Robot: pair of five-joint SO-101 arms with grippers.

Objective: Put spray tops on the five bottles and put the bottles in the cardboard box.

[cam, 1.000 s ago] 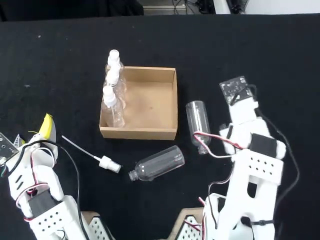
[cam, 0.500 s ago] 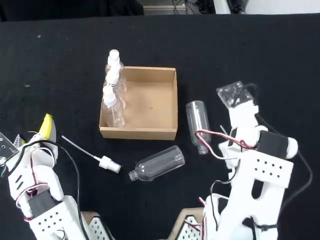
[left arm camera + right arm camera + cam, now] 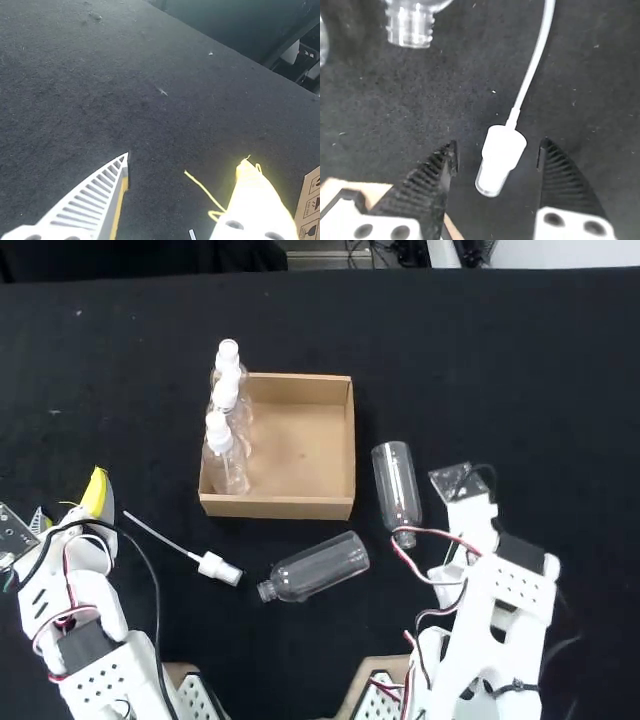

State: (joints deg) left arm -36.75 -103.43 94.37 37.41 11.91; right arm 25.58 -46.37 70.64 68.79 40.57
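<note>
Tan cardboard box [image 3: 300,445], see-through bottles [image 3: 315,568], white spray tops [image 3: 218,566], all on a black speckled table [image 3: 520,360]. Right gripper [image 3: 498,144] is black with ridges, left gripper [image 3: 185,159] white plus yellow.

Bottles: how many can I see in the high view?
5. Three topped bottles stand along the box's left wall; two open bottles lie right and in front of it.

Three capped bottles [image 3: 227,465] boxed; two open bottles [image 3: 318,567] outside.
</note>
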